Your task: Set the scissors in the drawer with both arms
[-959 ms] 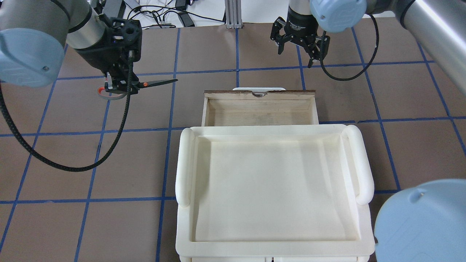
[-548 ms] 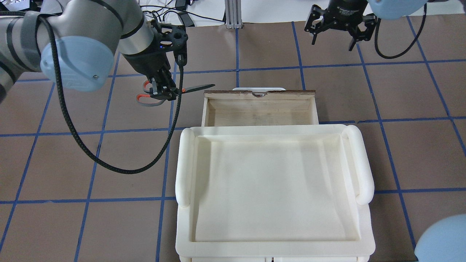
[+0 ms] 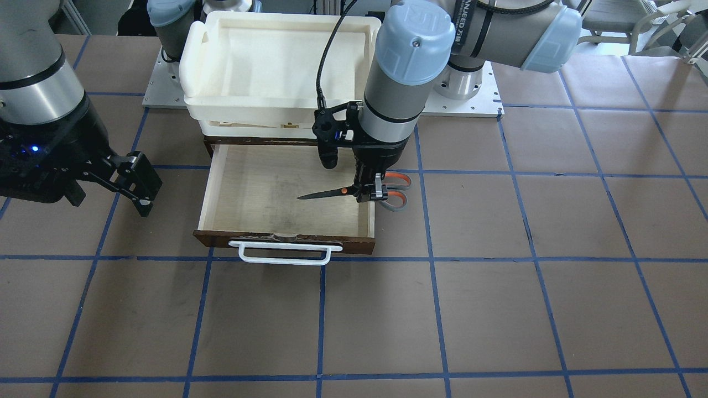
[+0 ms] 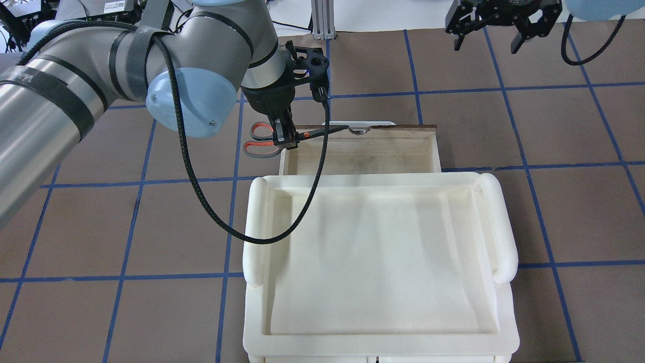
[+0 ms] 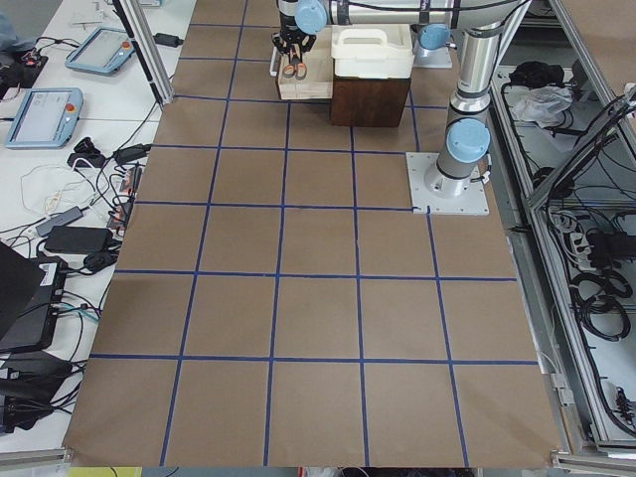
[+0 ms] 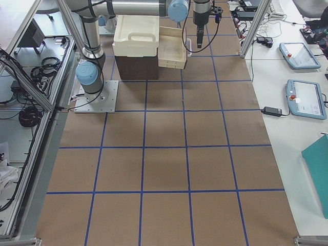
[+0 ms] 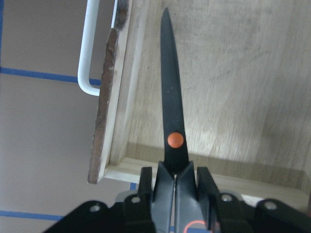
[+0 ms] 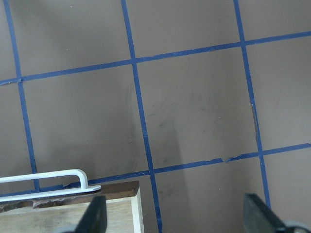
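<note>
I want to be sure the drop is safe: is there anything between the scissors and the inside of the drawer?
Nothing visible blocks it. The drawer is open and its floor looks bare. The left claw holds the scissors with the blades over the interior; only the handles hang outside, beyond the side wall.

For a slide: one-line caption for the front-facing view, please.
Left gripper holds the scissors, blades over the open drawer, handles outside its wall; right gripper hangs open off to the side.

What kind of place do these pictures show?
Most likely a robotics laboratory: two robot arms bolted to a table gridded with blue tape, teach pendants on the side bench, and loose cables beside them.
</note>
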Robot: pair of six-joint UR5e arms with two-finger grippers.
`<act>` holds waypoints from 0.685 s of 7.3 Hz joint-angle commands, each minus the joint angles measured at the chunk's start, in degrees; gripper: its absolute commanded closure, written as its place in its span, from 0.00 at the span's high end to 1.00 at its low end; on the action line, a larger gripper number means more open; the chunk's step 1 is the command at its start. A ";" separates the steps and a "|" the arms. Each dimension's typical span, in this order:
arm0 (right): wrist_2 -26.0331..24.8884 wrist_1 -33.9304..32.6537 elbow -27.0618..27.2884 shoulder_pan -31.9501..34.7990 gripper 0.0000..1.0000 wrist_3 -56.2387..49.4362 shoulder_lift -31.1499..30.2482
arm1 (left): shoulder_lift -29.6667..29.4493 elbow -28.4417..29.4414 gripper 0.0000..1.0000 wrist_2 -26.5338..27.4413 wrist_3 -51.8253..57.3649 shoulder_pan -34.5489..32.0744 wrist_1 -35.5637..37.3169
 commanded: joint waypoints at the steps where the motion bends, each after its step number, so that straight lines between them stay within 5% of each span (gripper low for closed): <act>1: -0.35 -0.31 0.24 0.01 1.00 -0.42 -1.76 | -2.62 0.37 0.00 0.09 -3.44 -3.33 0.77; 5: -0.44 0.04 0.42 0.01 1.00 -0.42 -2.12 | -4.91 -0.07 0.00 0.10 -6.00 -6.32 2.87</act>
